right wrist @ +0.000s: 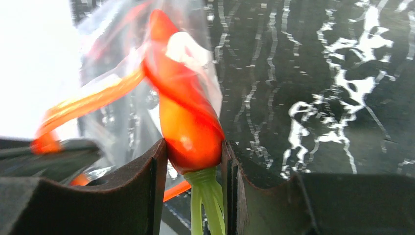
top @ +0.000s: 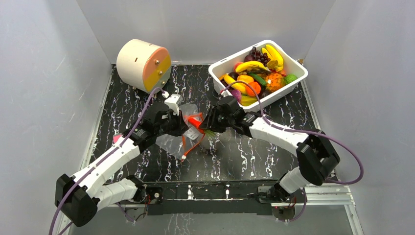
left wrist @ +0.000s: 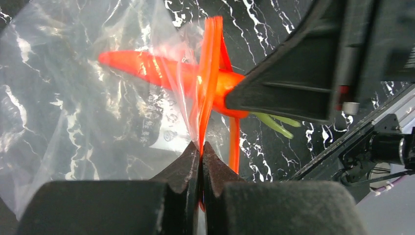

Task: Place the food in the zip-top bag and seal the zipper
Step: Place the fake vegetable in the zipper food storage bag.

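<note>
The clear zip-top bag point(top: 172, 141) hangs over the middle of the table, its orange-red zipper point(top: 195, 131) held open. My left gripper point(left wrist: 201, 147) is shut on the zipper point(left wrist: 208, 93) and holds the rim up. My right gripper point(right wrist: 194, 147) is shut on the thick end of an orange toy carrot point(right wrist: 183, 112) with a green top. The carrot's pointed end is inside the bag point(left wrist: 73, 112) past the rim, seen through the plastic in the left wrist view point(left wrist: 147, 66). In the top view the two grippers meet at the bag mouth, the right one point(top: 208, 122) beside the left one point(top: 182, 123).
A white tub point(top: 298, 68) at the back right holds several toy fruits: bananas point(top: 273, 55), grapes point(top: 255, 54), orange and green pieces. A cream and orange cylinder point(top: 143, 64) lies at the back left. The table is black marble with grey walls around.
</note>
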Robot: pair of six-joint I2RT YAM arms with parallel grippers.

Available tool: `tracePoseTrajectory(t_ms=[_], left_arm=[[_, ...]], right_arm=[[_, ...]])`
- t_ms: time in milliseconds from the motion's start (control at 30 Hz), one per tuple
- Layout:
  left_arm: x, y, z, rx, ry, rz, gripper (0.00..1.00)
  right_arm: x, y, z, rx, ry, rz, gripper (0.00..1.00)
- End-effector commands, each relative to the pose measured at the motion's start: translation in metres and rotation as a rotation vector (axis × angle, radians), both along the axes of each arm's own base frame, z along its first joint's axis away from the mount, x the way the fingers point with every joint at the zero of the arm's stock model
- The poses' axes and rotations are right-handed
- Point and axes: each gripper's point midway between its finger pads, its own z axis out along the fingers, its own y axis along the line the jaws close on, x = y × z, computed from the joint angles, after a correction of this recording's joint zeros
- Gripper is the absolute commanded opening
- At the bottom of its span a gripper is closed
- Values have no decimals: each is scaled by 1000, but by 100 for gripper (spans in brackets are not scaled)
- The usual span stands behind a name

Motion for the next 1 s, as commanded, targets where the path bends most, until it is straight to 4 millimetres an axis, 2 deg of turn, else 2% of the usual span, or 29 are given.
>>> tracePoseTrajectory(t_ms=[0,67,133,200,333,433,800,967], left_arm=[[-2,-2,26,-67,-35,19,0],[-2,-2,30,-76,-43,25,0],[-1,-3,31,-84,-47,26,0],[-1,-4,29,-85,-45,23,0],[0,-3,21,-64,-31,20,0],[-1,-5,20,-68,-28,15,0],[-1,-13,22,-120,-12,10,0],[-2,-15,22,-148,-7,19,0]], right_arm=[[20,-15,-15,-121,-25,-93,1],[20,-19,-22,-147,-15,-105,0],[21,-17,-20,-144,-17,-102,0],[19,-8,-10,-119,-30,-80,0],[9,21,30,14,-105,4,1],[-1,35,49,115,-104,30,1],[-8,72,47,255,-23,53,2],[-6,78,38,264,6,24,2]])
